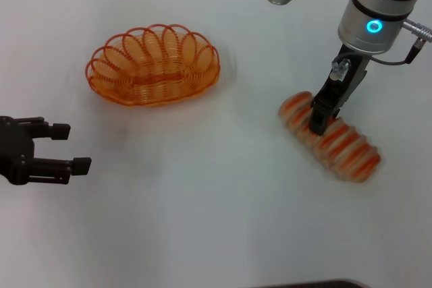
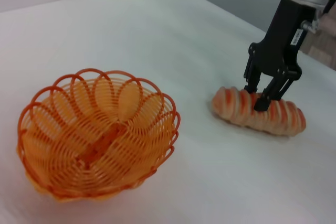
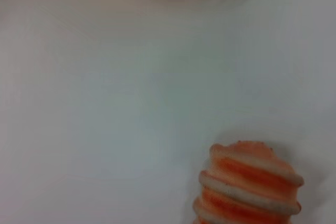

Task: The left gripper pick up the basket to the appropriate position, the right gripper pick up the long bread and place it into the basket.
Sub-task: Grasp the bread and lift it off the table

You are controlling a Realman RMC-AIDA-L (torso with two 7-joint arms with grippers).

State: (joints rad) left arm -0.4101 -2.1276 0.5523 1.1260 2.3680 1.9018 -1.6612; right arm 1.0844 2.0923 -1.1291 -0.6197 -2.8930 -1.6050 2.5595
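At the left edge of the white table (image 1: 202, 220) we see the left hand (image 1: 71, 146), all black, its two fingers spread apart and holding nothing. It sits well apart from the basket (image 1: 154, 65), which lies farther back on the table, toward the far left part of it. The basket is orange wire with a scalloped rim, resting upright with nothing inside it; the left wrist view shows its bare woven floor clearly (image 2: 97, 145).

Moving to the right, we find the long bread (image 1: 331, 138) lying flat on the table on the right side, well apart from the basket, set at a slant with one end nearer the basket and the other toward the near right corner. The right hand (image 1: 317, 125) comes down onto it from above, below its silver-white wrist with the blue ring. In the left wrist view its fingers (image 2: 264, 100) straddle the loaf with one on either side, open around it and touching or just short of its crust; we cannot tell if they press it yet.
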